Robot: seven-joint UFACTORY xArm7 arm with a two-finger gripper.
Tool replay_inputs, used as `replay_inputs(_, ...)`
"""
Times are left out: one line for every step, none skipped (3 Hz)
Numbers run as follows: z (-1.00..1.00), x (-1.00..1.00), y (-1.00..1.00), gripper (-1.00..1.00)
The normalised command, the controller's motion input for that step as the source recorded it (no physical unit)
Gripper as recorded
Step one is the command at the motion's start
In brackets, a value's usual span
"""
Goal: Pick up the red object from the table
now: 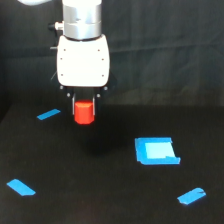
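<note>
The red object (84,112), a small bright red-orange block, hangs just under the white gripper body, well above the black table (100,190). My gripper (84,106) is shut on the block, its dark fingers flanking the block's top on both sides. A faint shadow lies on the table below it. The block's upper part is visible between the fingers.
Blue tape strips lie at the far left (48,114), front left (21,187) and front right (191,196). A blue-edged square patch (156,150) sits right of centre. A black curtain (165,50) hangs behind the table.
</note>
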Motion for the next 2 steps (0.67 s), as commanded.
replay_inputs(-0.02,-0.04,0.03,-0.92)
replay_inputs(0.05,0.05,0.01,-1.0)
